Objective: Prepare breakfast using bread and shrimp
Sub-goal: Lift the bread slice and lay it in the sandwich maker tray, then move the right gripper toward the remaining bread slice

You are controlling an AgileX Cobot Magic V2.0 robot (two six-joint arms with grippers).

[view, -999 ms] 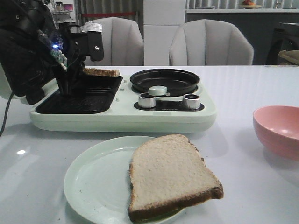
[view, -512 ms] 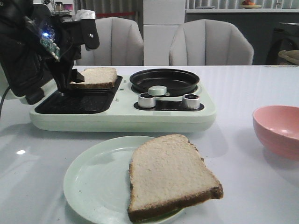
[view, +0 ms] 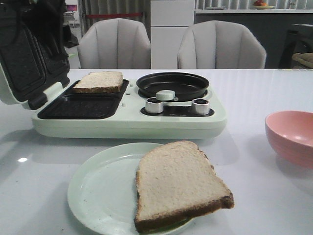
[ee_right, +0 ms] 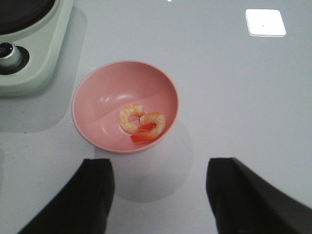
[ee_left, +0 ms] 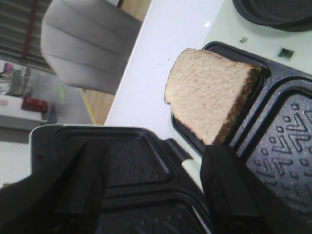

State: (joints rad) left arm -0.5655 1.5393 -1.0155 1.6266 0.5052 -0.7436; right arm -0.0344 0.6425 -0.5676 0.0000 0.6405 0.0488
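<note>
One bread slice [view: 99, 82] lies on the back compartment of the sandwich maker's black grill tray [view: 78, 105]; it also shows in the left wrist view [ee_left: 209, 92]. The second bread slice [view: 176, 183] lies on a pale green plate [view: 95, 191] at the front. Two shrimp [ee_right: 142, 120] lie curled in a pink bowl [ee_right: 97, 97], with a red piece beside them. My left gripper [ee_left: 156, 195] is open and empty over the raised lid [ee_left: 141, 161]. My right gripper [ee_right: 161, 195] is open and empty above the table, just short of the bowl.
The pale green sandwich maker [view: 132, 122] has its lid [view: 24, 58] open at the left, a black round pan [view: 172, 84] and two knobs [view: 201, 105]. The pink bowl [view: 293, 134] stands at the right edge of the front view. Two grey chairs stand behind the table.
My left gripper has let go of the bread slice on the back grill compartment and drawn away up and to the left, out of the front view's middle.
</note>
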